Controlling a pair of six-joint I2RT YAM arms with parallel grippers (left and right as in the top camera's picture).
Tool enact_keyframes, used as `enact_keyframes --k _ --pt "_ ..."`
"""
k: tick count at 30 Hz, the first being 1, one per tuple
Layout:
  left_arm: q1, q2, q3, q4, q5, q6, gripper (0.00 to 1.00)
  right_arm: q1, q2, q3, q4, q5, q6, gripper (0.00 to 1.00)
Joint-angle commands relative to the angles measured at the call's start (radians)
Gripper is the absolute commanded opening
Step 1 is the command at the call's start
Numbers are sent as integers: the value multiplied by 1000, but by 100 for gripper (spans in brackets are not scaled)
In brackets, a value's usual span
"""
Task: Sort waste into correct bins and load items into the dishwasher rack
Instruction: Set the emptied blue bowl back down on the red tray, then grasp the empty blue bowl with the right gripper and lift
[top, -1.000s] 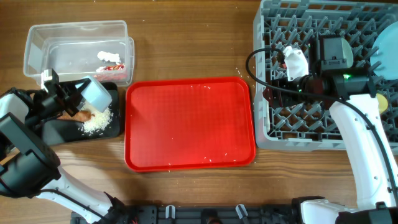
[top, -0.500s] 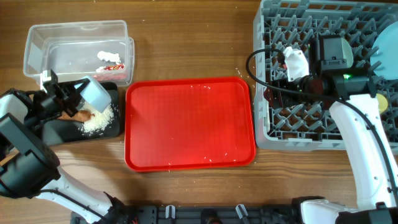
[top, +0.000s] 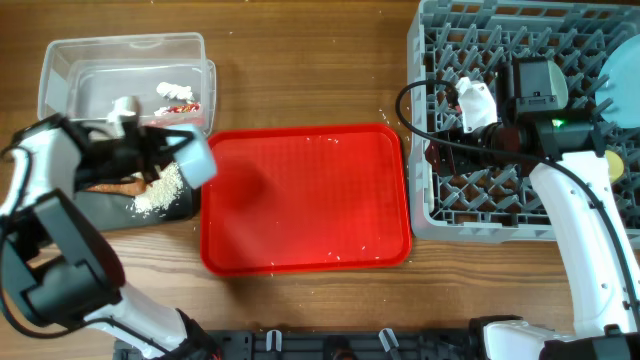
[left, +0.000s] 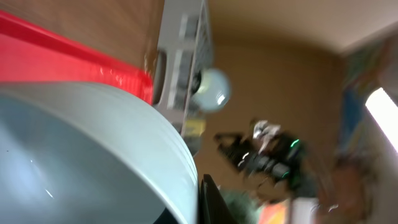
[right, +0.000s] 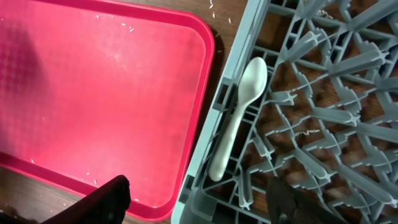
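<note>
Wooden counter (top: 300, 60) fills the overhead view, and nearest to the robot lies a flat red tray (top: 305, 200) with only a few white grains scattered on it. Just left of it, touching its edge, sits the shallow black tray (top: 95, 210), which holds a heap of rice grains (top: 160, 192) and an orange carrot piece (top: 115, 186) beside them. The left gripper (top: 168, 152) is closed on the rim of a pale blue bowl (top: 193, 162); the bowl is tilted and hangs over the border between the black tray and the red tray. Behind the black tray stands the clear tub (top: 60, 80), with the red wrapper (top: 180, 108) and the white paper scrap (top: 175, 90) in its right end. On the right side is the grey dishwasher rack (top: 420, 120). A white spoon (right: 239, 118) lies in it along the edge next to the red tray. The right gripper (right: 199, 186) hovers over this edge with its fingers wide apart and holds nothing. At the far right corner of the rack a light-blue plate (top: 622, 70) is partly visible
</note>
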Motion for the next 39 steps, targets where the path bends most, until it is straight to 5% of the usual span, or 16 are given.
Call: enact_keyframes --k 1,8,12,18,23,24,30,33,39 --pt "-148 -62 2 38 -116 29 4 3 -6 -1 -4 10 7 72" --pt "-459 -66 2 382 -374 -331 4 3 -6 -1 -6 10 7 72" --pt "-669 -66 2 565 -650 -476 4 3 -6 -1 -7 10 8 72" --pt "-951 -56 2 638 -1061 -569 4 3 -6 -1 -7 10 14 73" --pt "-1067 -50 2 663 -1165 -581 9 3 -6 -1 -14 10 15 73" --pt "-1076 -50 2 678 -1191 -605 23 3 -7 -1 -14 10 14 74" --pt "-1014 -72 3 682 -1201 -627 52 3 -6 -1 -13 -11 14 85" --pt "-915 -153 3 646 -1201 -626 56 3 -6 -1 6 -66 14 100" --pt "-559 -398 3 452 -1226 -627 66 14 -6 -1 161 -238 138 92"
